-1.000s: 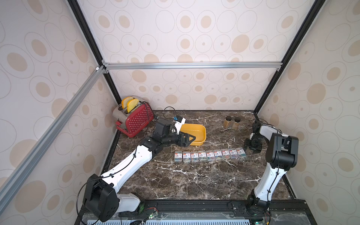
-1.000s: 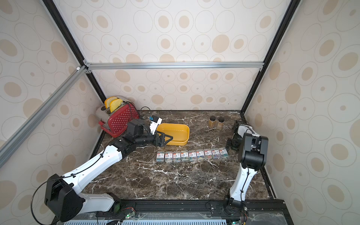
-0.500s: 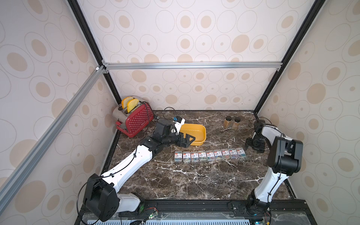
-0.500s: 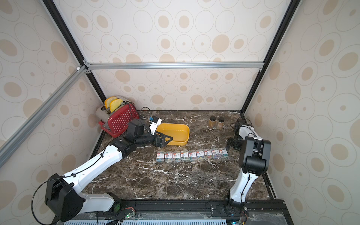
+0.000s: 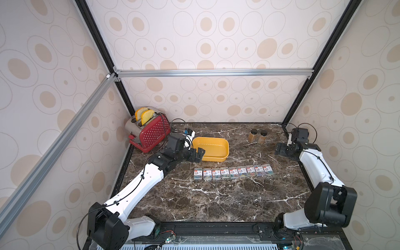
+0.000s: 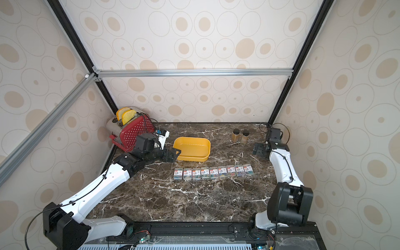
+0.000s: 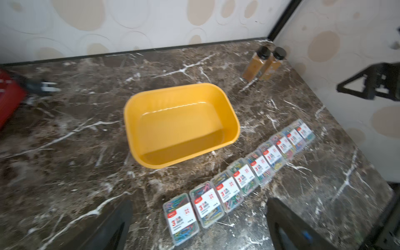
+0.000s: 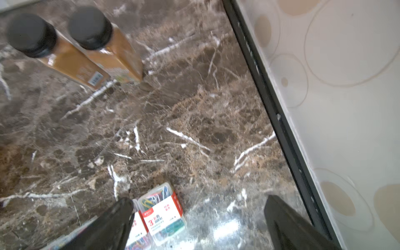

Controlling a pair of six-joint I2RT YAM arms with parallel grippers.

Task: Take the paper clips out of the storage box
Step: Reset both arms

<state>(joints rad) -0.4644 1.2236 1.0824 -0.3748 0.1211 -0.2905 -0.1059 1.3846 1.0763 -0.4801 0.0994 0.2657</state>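
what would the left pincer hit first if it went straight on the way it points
Most likely the yellow storage box: the open left pincer points at its closest corner. Height is unclear, so it might skim the rim.

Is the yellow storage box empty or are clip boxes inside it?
Empty. In the left wrist view the storage box is bare inside; the paper clips lie in a row outside it.

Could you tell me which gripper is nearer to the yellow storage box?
Left. The left gripper sits just off one end of the storage box; the right gripper is beyond the two jars.
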